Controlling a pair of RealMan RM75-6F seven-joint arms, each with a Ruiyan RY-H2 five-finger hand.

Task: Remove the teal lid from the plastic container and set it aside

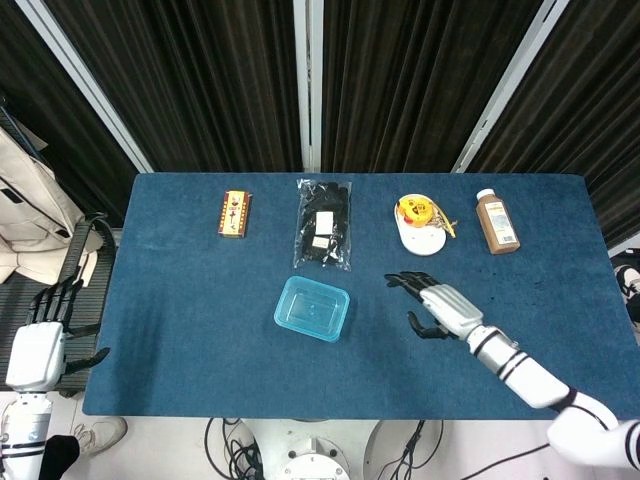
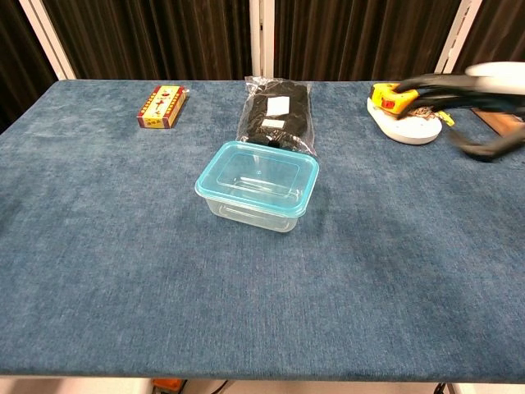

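Note:
The clear plastic container stands near the table's middle, its teal lid seated on top. My right hand hovers over the table to the right of the container, fingers spread, palm facing left, holding nothing; it is apart from the lid. My left hand hangs open off the table's left edge, beside a chair, and does not show in the chest view.
A black packet in a clear bag lies just behind the container. A small red-yellow box sits at back left. A white dish with a yellow tape measure and a brown bottle sit at back right.

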